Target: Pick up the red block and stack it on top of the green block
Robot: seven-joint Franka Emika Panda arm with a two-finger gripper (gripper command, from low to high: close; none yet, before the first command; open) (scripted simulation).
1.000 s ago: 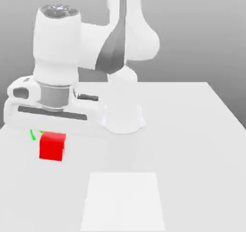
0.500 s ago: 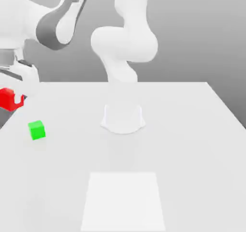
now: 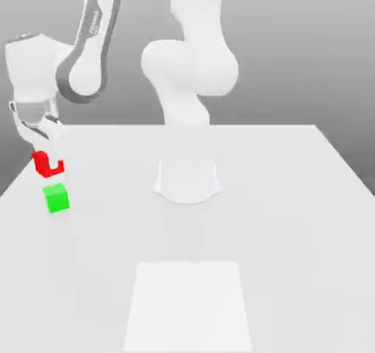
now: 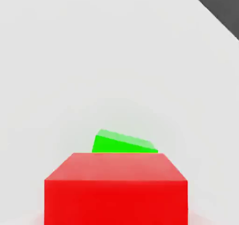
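I have the gripper [image 3: 50, 154] closed on the red block [image 3: 48, 167], held just above the green block [image 3: 56, 198] on the table [image 3: 220, 234]. I judge this the placing step; next I should square red over green, lower gently, then release.

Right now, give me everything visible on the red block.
The red block is a plain, bright red cube with flat, matte-looking faces and straight edges, no markings or separate parts. It is held between the gripper's jaws, which cover part of it in the exterior view. It hangs above the table, toward the exterior view's left, with the green block below it in that view. In the hand view it hides part of the green block. Whether its underside is level, I can't tell.
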